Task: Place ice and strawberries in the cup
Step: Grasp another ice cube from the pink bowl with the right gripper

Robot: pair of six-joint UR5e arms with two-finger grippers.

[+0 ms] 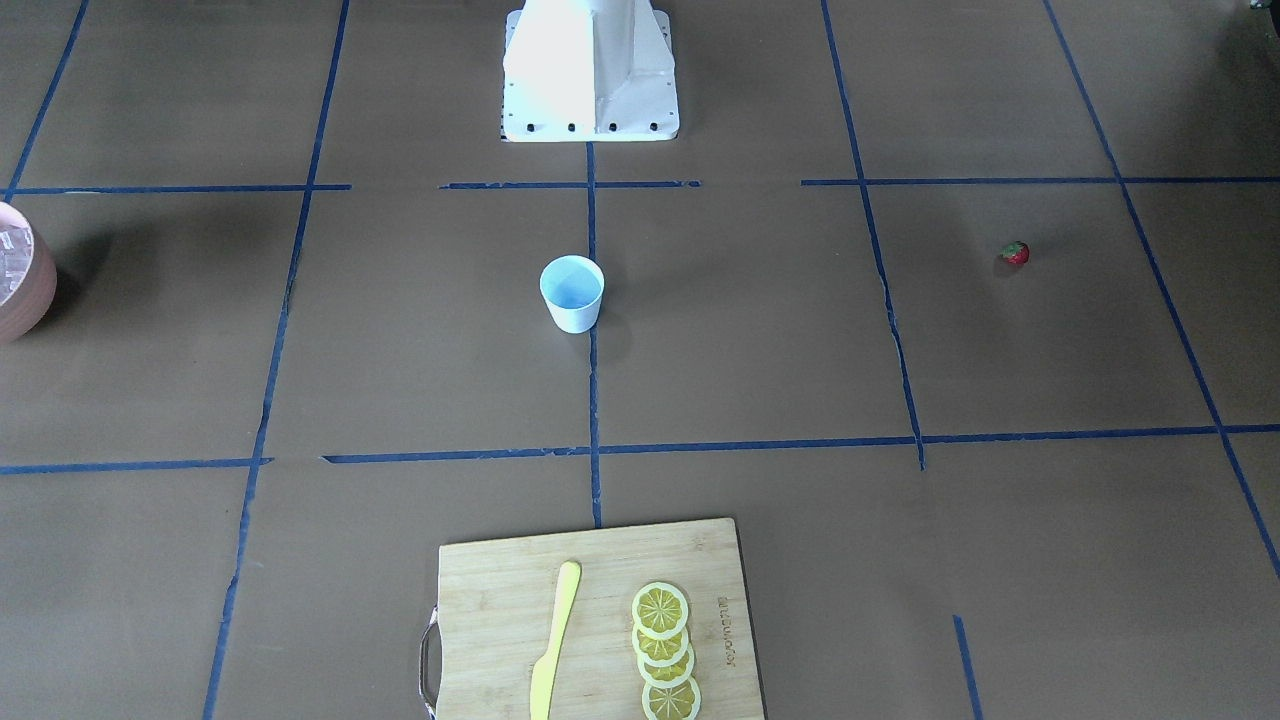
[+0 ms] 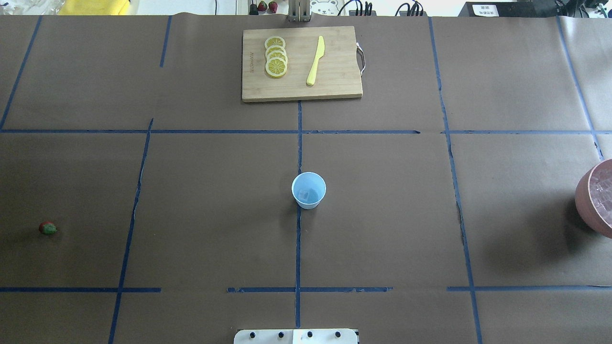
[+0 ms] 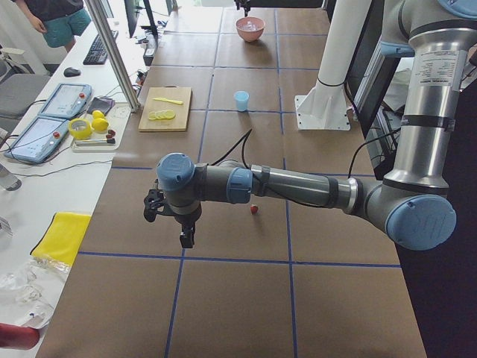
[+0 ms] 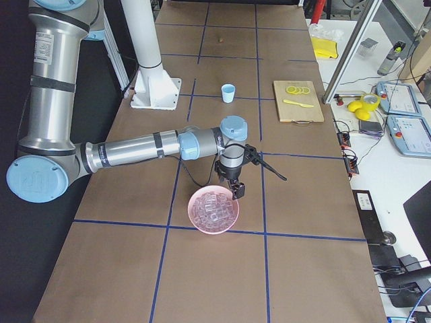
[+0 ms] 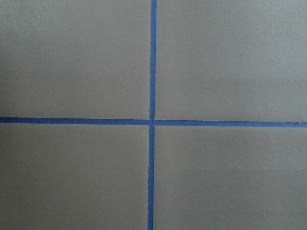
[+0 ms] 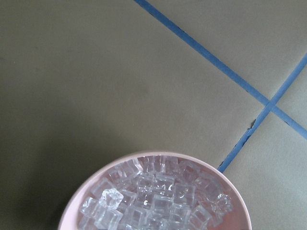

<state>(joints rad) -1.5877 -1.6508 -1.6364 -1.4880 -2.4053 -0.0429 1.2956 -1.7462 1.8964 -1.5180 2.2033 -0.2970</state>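
Note:
The pale-blue cup [image 2: 309,190] stands upright at the table's middle, with one small ice cube [image 2: 304,194] on its bottom; it also shows in the front view [image 1: 572,293]. The strawberry [image 2: 47,228] lies alone on the robot's left side of the table [image 1: 1015,253]. More ice [image 6: 153,201] fills the pink bowl [image 2: 595,203] at the right edge. My left gripper [image 3: 186,237] hangs above the table, apart from the strawberry [image 3: 255,209]. My right gripper [image 4: 237,190] hovers over the bowl's rim [image 4: 213,229]. I cannot tell whether either gripper is open or shut.
A wooden cutting board [image 2: 334,81] at the far middle holds lemon slices [image 2: 276,56] and a yellow knife [image 2: 315,61]. The robot's white base [image 1: 590,75] stands at the near edge. Blue tape lines cross the brown table paper.

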